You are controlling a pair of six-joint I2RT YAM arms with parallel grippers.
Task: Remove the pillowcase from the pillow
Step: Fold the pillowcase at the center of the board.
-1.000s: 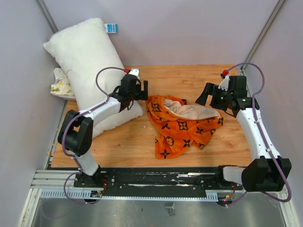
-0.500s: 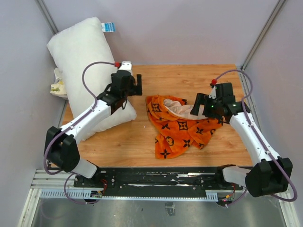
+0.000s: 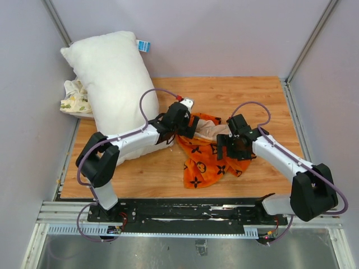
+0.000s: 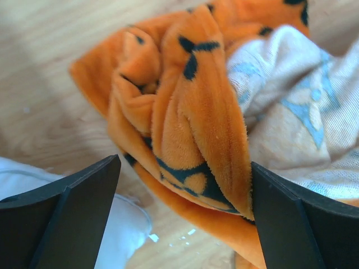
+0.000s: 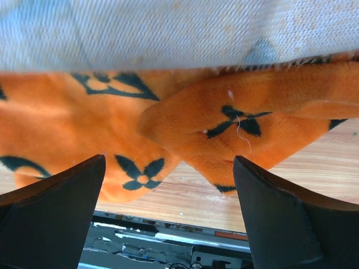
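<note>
The bright-orange pillowcase [image 3: 208,159] with black motifs lies crumpled on the wooden table, its pale inner side [image 3: 210,130] showing at the top. The plump white pillow [image 3: 112,75] leans bare at the back left, apart from the pillowcase. My left gripper [image 3: 188,126] hangs open over the pillowcase's left edge; in the left wrist view an orange fold [image 4: 193,120] sits between its spread fingers [image 4: 67,216], and a white pillow corner [image 4: 128,230] shows below. My right gripper [image 3: 228,149] is open over the right part of the pillowcase [image 5: 168,126], fingers [image 5: 291,221] apart.
A small white printed cloth [image 3: 73,98] is wedged behind the pillow against the left wall. Grey walls close in the table [image 3: 269,101] on three sides. The metal rail [image 3: 185,210] with the arm bases runs along the near edge.
Both arms swung inward from the sides down onto the pillowcase. The pillow shifted right and stands more upright. Both grippers stayed open.
</note>
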